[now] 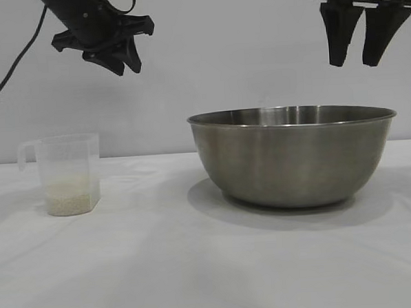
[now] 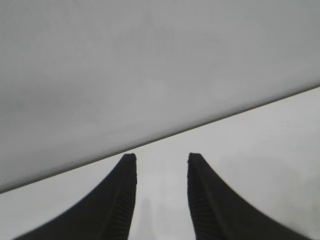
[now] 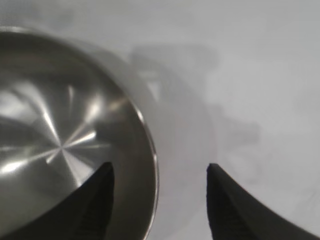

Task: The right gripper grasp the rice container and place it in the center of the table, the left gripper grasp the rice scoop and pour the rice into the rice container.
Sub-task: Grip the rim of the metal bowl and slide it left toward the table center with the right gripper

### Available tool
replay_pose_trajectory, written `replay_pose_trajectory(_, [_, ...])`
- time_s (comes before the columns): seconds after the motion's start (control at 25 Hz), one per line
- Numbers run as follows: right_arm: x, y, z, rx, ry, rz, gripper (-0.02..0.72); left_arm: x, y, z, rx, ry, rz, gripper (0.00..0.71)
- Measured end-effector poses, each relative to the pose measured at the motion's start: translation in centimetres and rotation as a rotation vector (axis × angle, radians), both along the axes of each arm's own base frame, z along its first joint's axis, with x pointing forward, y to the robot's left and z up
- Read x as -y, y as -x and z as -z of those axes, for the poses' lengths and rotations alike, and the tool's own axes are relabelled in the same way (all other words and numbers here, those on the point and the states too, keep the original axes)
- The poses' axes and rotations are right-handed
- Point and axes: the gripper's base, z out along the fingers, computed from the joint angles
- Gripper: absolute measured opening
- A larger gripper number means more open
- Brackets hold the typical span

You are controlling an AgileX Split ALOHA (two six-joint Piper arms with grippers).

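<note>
Plain grey wall [image 1: 200,57], white table [image 1: 163,266], soft even light

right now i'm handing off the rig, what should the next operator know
Right pincer: open, pointing down above the rice container's right rim, one finger inside the rim line, one outside; holding nothing.
Left pincer: open, empty, raised above and right of the rice scoop.
Scoop stands upright on the table at left, rice in its bottom.
Done: nothing grasped.
Left: grasp and centre the container, then scoop and pour.

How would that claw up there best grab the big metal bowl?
Probably by the thin rolled rim of the rice container, from straight above. The right gripper hangs open over its right edge; in the wrist view one finger is inside the wall, one outside.
</note>
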Motion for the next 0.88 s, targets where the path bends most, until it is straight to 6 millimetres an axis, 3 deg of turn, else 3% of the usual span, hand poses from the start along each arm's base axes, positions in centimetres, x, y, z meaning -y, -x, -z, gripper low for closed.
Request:
replay_pose_trajectory(0.12, [-0.1, -0.2, 1.8, -0.04, 0.008, 0.0, 0.4, 0.0, 0.0, 0.0, -0.005, 0.0, 0.003, 0.219])
replay_pose_trajectory(0.28, [0.1, -0.4, 2.5, -0.052, 0.028, -0.006, 0.106, 0.0, 0.1, 0.1, -0.01, -0.001, 0.005, 0.219])
replay_pose_trajectory(0.36, [0.2, -0.4, 2.5, -0.051, 0.037, -0.009, 0.046, 0.0, 0.1, 0.1, -0.01, -0.002, 0.006, 0.219])
replay_pose_trajectory(0.4, [0.1, -0.3, 2.5, -0.054, 0.029, -0.008, 0.059, 0.0, 0.1, 0.1, -0.01, -0.002, 0.006, 0.219])
replay_pose_trajectory(0.44, [0.0, -0.4, 2.4, -0.053, 0.024, -0.007, 0.0, 0.0, 0.1, 0.1, -0.01, -0.002, 0.006, 0.219])
replay_pose_trajectory(0.6, [-0.7, -0.2, 2.4, -0.065, -0.029, 0.006, 0.0, 0.0, 0.1, 0.1, -0.01, -0.002, 0.006, 0.219])
replay_pose_trajectory(0.88, [-5.5, 1.0, 2.4, -0.042, -0.047, -0.094, 0.0, 0.0, 0.1, 0.1, -0.01, -0.004, 0.007, 0.219])
